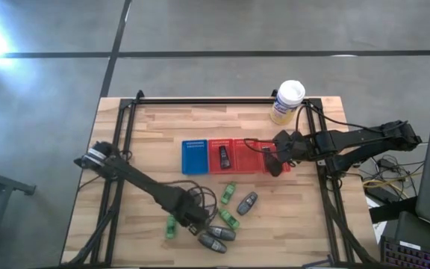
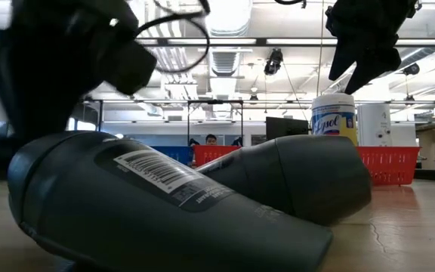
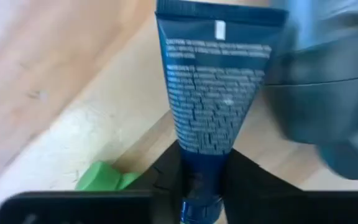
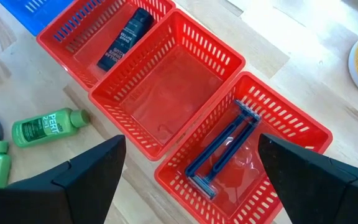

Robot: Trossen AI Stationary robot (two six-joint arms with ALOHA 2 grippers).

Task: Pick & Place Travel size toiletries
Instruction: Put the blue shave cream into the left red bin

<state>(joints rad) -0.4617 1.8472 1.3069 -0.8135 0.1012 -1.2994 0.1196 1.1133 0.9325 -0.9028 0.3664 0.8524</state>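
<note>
My left gripper (image 1: 194,221) is low over the table's near middle, shut on a dark blue tube (image 3: 213,93). Around it lie green bottles (image 1: 228,193) (image 1: 230,218) (image 1: 170,227) and grey oval containers (image 1: 246,202) (image 1: 216,237), each flat on its side; two of the containers fill the low view (image 2: 165,196). My right gripper (image 4: 191,140) hangs open above the red trays (image 1: 248,155). One red tray holds two blue razors (image 4: 222,149), one a dark tube (image 4: 120,40), and the middle one shows nothing inside. My left gripper pinches the dark blue tube at its narrow cap end (image 3: 199,180) between the two fingers (image 3: 166,177). The tube's body runs straight out ahead of the fingers, its flat crimped end farthest away. It is lifted off the table.
A blue tray (image 1: 195,155) stands left of the red ones. The yellowish canister with a white lid (image 1: 287,101) stands at the far right of the table. Black frame rails (image 1: 122,142) run along the left, right and far edges. Bare wood lies at the near right.
</note>
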